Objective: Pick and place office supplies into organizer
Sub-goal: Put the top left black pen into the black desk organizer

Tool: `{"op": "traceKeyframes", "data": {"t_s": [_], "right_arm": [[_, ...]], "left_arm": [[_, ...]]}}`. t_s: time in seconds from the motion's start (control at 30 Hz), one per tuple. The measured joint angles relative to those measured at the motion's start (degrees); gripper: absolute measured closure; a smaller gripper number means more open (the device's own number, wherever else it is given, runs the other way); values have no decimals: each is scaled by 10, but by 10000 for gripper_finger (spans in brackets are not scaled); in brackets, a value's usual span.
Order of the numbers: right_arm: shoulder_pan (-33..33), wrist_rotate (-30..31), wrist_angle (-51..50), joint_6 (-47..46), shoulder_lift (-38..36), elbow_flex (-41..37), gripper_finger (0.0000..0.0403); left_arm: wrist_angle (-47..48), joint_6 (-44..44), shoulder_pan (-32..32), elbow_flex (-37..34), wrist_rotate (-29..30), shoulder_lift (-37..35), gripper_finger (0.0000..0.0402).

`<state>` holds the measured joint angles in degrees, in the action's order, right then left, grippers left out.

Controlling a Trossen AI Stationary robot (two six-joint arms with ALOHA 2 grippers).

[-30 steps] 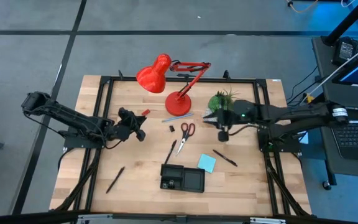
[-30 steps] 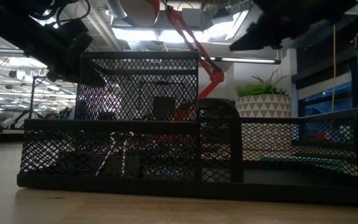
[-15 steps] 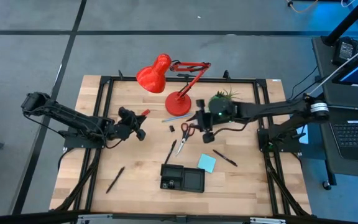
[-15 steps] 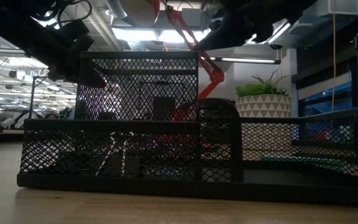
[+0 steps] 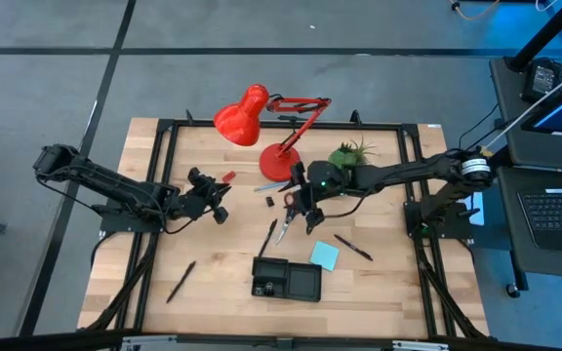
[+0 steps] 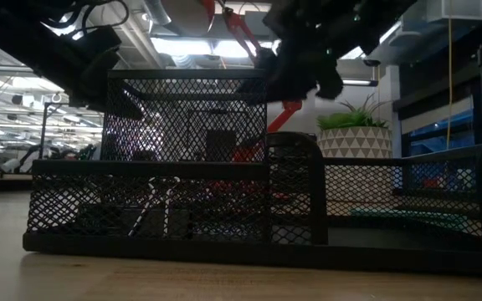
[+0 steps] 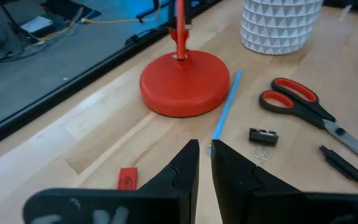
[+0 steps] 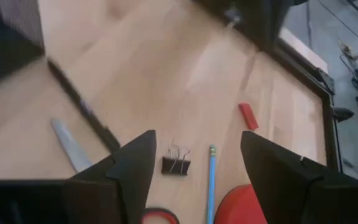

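- Right gripper [image 5: 301, 203] positioned over the red-handled scissors [image 5: 292, 208] at table centre, fingers [image 8: 132, 171] spread wide with nothing between them; judged a pre-grasp stance for taking an item from above.
- Binder clip [image 8: 175, 165] and light blue pencil [image 8: 211, 177] framed between the spread fingers in the right wrist view, so the clip, rather than the scissors, possibly the target; not settled from these views.
- Left gripper [image 5: 213, 200] parked over the left half of the table, near the small red piece [image 5: 227, 176]; fingers [image 7: 185, 168] nearly together, only a narrow gap, nothing held. Judged to be waiting clear of the working arm.
- Black mesh organizer [image 5: 287, 279] located at the front edge of the table, well apart from both grippers.
- Blue sticky-note pad [image 5: 324, 255] placed just beside the organizer; one dark pen [image 5: 353, 247] near it, another [image 5: 181, 281] towards the front left.
- Supplies not yet stowed; transport towards the front required after any grasp.
- Red desk lamp [image 5: 261, 127] and potted plant [image 5: 347, 156] stationed at the rear, close to the right arm's reach path; collision risk judged moderate.
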<state>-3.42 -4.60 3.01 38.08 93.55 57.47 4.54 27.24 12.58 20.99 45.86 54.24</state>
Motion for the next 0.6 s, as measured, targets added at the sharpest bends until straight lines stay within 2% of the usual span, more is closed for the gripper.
{"op": "traceKeyframes", "data": {"t_s": [0.2, 0.4, 0.6], "right_arm": [[0, -7, 9, 43, 34, 0, 167], [0, -117, 3, 44, 63, 13, 180], [0, -149, -11, 46, 93, 43, 185]], "left_arm": [[0, 0, 0, 0, -10, 0, 364], [0, 0, 0, 0, -10, 0, 364], [0, 0, 0, 0, -10, 0, 362]]}}
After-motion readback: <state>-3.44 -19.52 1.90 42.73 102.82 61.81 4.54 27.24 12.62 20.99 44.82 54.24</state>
